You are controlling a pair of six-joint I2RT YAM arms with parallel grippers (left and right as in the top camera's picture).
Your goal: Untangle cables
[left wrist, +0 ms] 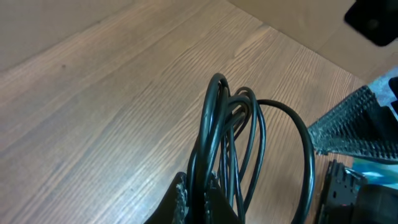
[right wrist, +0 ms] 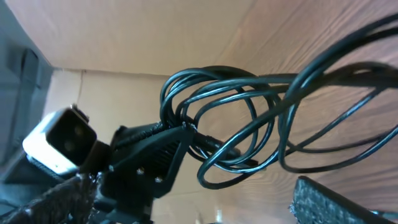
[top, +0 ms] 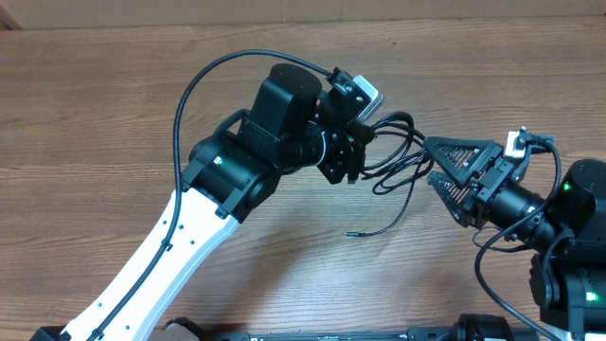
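A bundle of tangled black cables [top: 393, 152] hangs between the two grippers above the wooden table [top: 114, 123]. My left gripper [top: 348, 156] is shut on several strands of the bundle; in the left wrist view its fingers [left wrist: 200, 200] pinch the cable loops [left wrist: 231, 124]. My right gripper [top: 443, 169] is open, its jaws right next to the bundle's right side and empty. In the right wrist view the loops [right wrist: 230, 124] hang from the left gripper [right wrist: 146, 158], between my spread right fingers [right wrist: 186, 202]. One loose cable end [top: 374, 230] hangs above the table.
A cardboard wall [top: 303, 9] runs along the far table edge. The left arm's own cable [top: 194, 85] arcs over the table at the left. The right arm's base [top: 573, 275] stands at the right front.
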